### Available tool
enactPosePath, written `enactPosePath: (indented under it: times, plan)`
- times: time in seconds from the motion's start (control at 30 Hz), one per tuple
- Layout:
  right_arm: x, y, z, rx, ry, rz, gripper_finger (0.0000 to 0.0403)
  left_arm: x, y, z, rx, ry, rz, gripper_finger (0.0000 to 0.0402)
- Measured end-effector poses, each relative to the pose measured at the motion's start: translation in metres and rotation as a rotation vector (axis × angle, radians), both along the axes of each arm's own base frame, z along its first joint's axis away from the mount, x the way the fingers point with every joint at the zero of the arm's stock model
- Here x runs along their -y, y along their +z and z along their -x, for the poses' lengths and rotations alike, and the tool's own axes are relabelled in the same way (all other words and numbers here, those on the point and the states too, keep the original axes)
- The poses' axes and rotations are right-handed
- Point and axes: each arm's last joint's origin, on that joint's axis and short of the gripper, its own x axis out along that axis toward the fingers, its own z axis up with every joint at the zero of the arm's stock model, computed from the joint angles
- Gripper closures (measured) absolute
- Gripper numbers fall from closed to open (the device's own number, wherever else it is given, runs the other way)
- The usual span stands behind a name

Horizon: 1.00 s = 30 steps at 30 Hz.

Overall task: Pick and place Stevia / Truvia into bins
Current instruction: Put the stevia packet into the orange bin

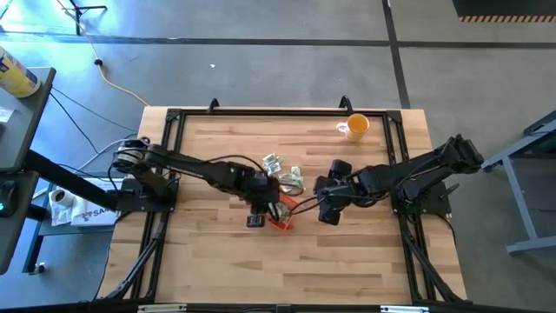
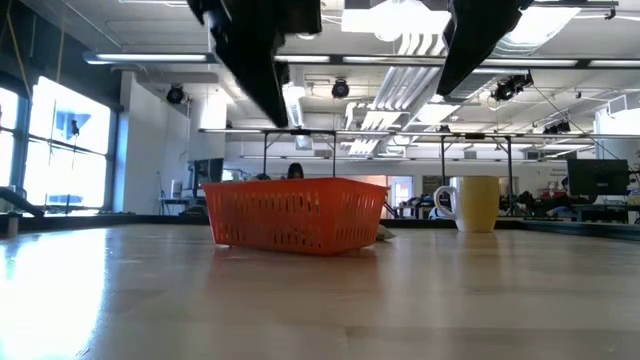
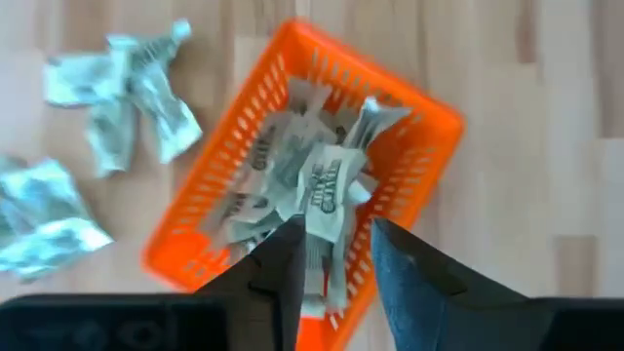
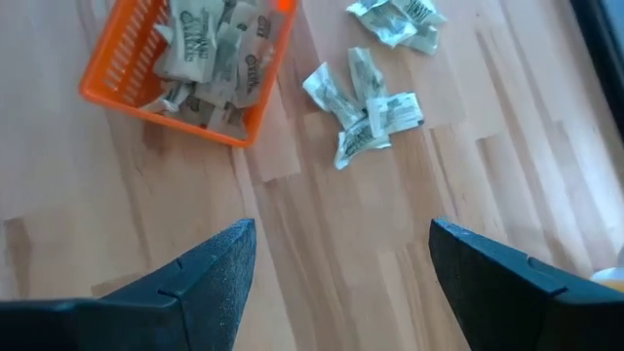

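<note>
The orange bin (image 3: 402, 112) is a shallow rectangular tray with slotted walls, sitting near the middle of the wooden counter (image 1: 217, 261). It holds a loose heap of Stevia sachets (image 3: 292, 185): small flat paper packets, pale green and white with dark print, some creased. The left gripper (image 3: 331, 263) hangs right above the bin, its fingers a little apart with nothing between the tips. More crumpled sachets (image 4: 366, 117) lie in small clusters on the counter just beside the bin. The right gripper (image 4: 341, 263) hovers over bare wood near the bin, fingers spread wide and holding nothing. A yellow mug (image 1: 355, 127) stands well apart
</note>
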Motion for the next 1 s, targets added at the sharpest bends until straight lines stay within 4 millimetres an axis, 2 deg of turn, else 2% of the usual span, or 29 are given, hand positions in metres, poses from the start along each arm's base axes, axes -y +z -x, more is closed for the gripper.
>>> enactPosePath:
  times: [0.13,0.23,0.33,0.4,0.57,0.67,0.93,1.0]
  plan:
    - [0.006,0.000,-0.002,0.005,-0.008,0.028,0.0108,-0.003,0.033,0.002,-0.010,-0.029,-0.089,0.0229]
    - [0.011,0.001,-0.004,0.012,-0.023,0.028,0.0108,-0.026,0.036,0.008,-0.096,0.025,-0.174,0.0214]
    - [0.018,0.001,-0.007,0.025,-0.052,0.012,0.0108,-0.072,0.020,0.012,-0.155,0.145,-0.142,0.0201]
    - [0.022,0.001,-0.009,0.034,-0.058,-0.010,0.0108,-0.102,0.008,0.016,-0.162,0.156,-0.126,0.0196]
    - [0.025,0.001,-0.010,0.031,-0.038,-0.038,0.0108,-0.144,-0.018,0.019,-0.018,-0.189,-0.154,0.0201]
    - [0.026,0.001,-0.010,0.032,-0.052,-0.042,0.0108,-0.157,-0.036,0.015,0.100,-0.309,-0.186,0.0206]
    - [0.033,0.001,-0.011,0.038,-0.117,-0.061,0.0108,-0.167,-0.086,0.002,0.032,-0.383,-0.185,0.0208]
    - [0.036,0.001,-0.011,0.037,-0.128,-0.058,0.0108,-0.169,-0.091,-0.003,0.038,-0.371,-0.187,0.0208]
